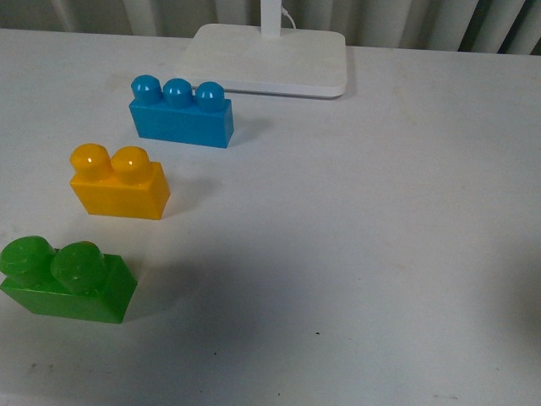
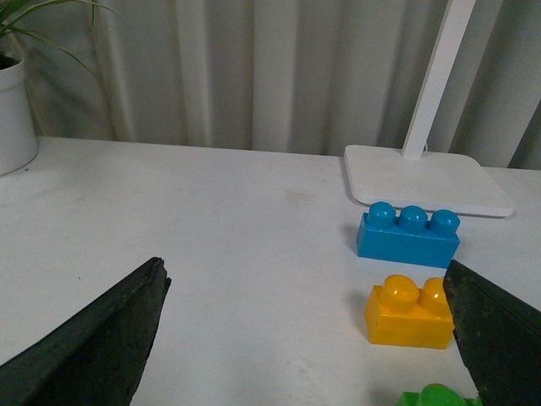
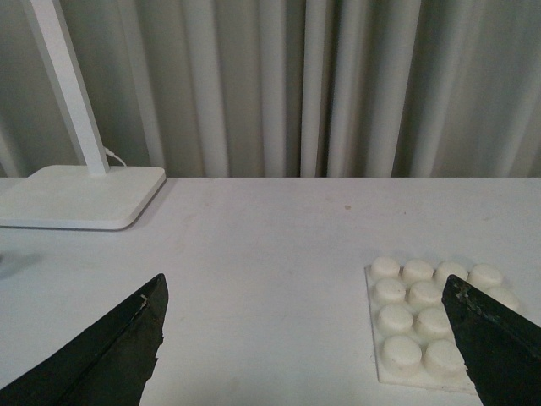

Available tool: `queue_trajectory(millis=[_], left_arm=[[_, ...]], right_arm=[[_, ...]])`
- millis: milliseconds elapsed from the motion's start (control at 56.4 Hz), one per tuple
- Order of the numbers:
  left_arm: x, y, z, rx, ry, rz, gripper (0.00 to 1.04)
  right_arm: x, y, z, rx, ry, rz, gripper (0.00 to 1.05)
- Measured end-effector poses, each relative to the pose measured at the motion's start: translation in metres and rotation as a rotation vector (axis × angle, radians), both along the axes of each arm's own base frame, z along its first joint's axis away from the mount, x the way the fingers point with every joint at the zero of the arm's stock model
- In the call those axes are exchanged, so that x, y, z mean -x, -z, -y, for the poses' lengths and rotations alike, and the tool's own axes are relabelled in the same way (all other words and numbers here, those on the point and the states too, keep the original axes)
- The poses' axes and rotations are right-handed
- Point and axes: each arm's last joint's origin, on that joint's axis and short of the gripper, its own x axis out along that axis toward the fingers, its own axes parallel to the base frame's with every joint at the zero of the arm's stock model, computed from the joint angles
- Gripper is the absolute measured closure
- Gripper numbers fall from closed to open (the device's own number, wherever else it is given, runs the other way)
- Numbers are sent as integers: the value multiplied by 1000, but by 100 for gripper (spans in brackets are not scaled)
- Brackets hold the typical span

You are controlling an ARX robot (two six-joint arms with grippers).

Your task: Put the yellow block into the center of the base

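The yellow block (image 1: 118, 183) stands upright on the white table at the left, between a blue brick and a green brick; it also shows as the yellow block (image 2: 409, 312) in the left wrist view, just inside one black finger. My left gripper (image 2: 308, 338) is open, with bare table between its fingers. The white studded base (image 3: 427, 326) lies flat in the right wrist view, partly behind one finger of my open right gripper (image 3: 308, 342). Neither arm nor the base appears in the front view.
A blue three-stud brick (image 1: 181, 112) stands behind the yellow block and a green two-stud brick (image 1: 68, 280) in front of it. A white lamp stand (image 1: 269, 57) with a pole sits at the back. A white plant pot (image 2: 15, 118) stands far left.
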Motion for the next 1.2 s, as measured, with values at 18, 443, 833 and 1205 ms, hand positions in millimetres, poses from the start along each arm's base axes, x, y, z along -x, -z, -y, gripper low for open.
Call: queue_trajectory(millis=[18, 443, 833, 1205], left_arm=[[0, 0, 0, 0, 0, 0, 6], [0, 0, 0, 0, 0, 0, 6], [0, 0, 0, 0, 0, 0, 6], [0, 0, 0, 0, 0, 0, 6]], right_arm=[[0, 0, 0, 0, 0, 0, 9], [-3, 1, 2, 28, 19, -140, 9], [-98, -4, 60, 59, 133, -605, 9], [-152, 13, 85, 90, 150, -760, 9]])
